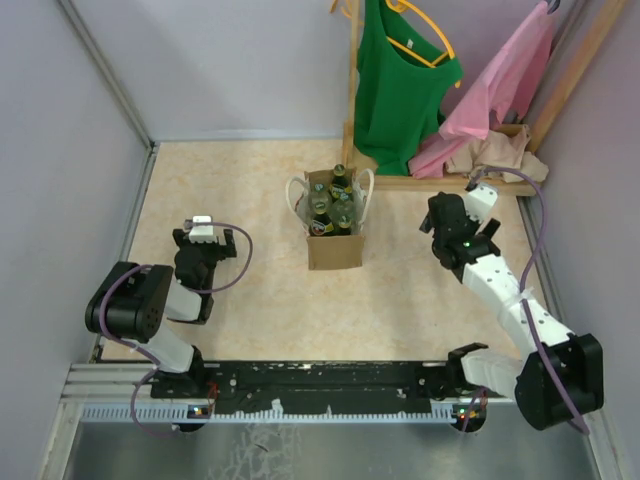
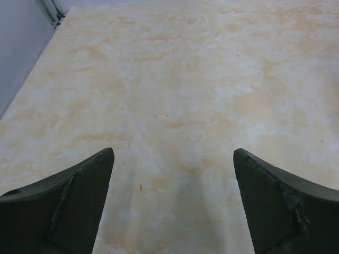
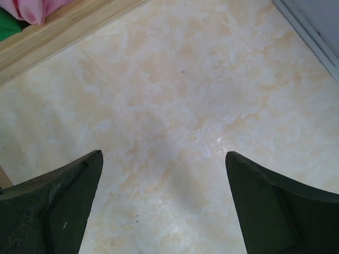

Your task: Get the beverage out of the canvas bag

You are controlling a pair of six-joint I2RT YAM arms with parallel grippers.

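The tan canvas bag point(image 1: 334, 245) stands upright in the middle of the table with its white handles point(image 1: 297, 195) hanging at both sides. Several dark green bottles point(image 1: 331, 205) stand inside it, caps up. My left gripper point(image 1: 212, 236) is open and empty, well to the left of the bag; its wrist view point(image 2: 174, 169) shows only bare table. My right gripper point(image 1: 436, 225) is open and empty to the right of the bag; its wrist view point(image 3: 164, 169) shows bare table too. The bag is out of the left wrist view, and just a sliver of it shows at the left edge of the right one.
A wooden clothes rack point(image 1: 352, 90) stands behind the bag, carrying a green sleeveless shirt point(image 1: 400, 85) and a pink garment point(image 1: 495, 85). Its base rail point(image 3: 63, 29) lies far left in the right wrist view. Grey walls enclose the table point(image 1: 250, 190).
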